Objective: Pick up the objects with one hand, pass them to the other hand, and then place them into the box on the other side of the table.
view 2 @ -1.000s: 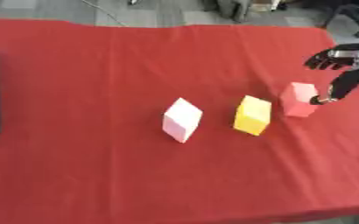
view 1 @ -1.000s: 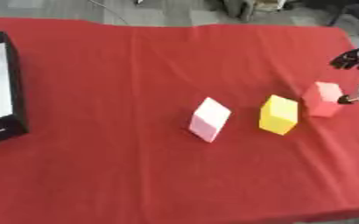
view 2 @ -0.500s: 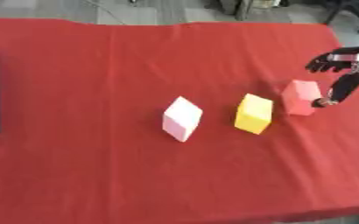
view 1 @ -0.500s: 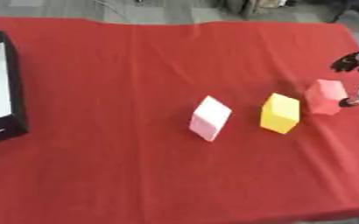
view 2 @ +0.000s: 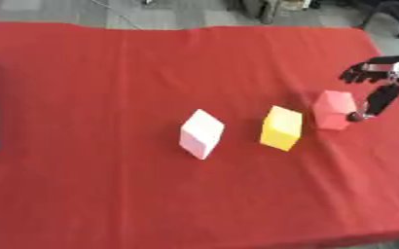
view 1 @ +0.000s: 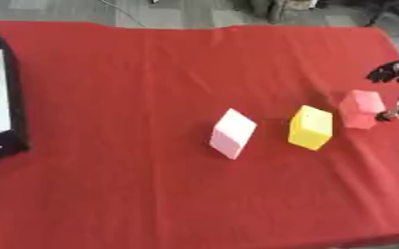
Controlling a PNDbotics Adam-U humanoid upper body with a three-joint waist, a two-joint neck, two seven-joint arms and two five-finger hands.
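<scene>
My right hand (view 2: 380, 82) sits just right of the red block (view 2: 333, 110), fingers spread, thumb tip at its side; contact is unclear. Left of it stand the yellow block (view 2: 281, 128) and pink block (view 2: 201, 133); the box (view 1: 0, 102) is cut off far left.

table cover (view 1: 135, 73): red cloth, matt, a few soft creases at the far edge
pink block (view 1: 233, 133): smooth, matt faces
yellow block (view 1: 310, 127): smooth, matt
red block (view 2: 333, 110): smooth, matt
box (view 1: 0, 104): black walls, dull; pale smooth inside
right hand (view 2: 375, 82): black, hard-looking, slight sheen
</scene>
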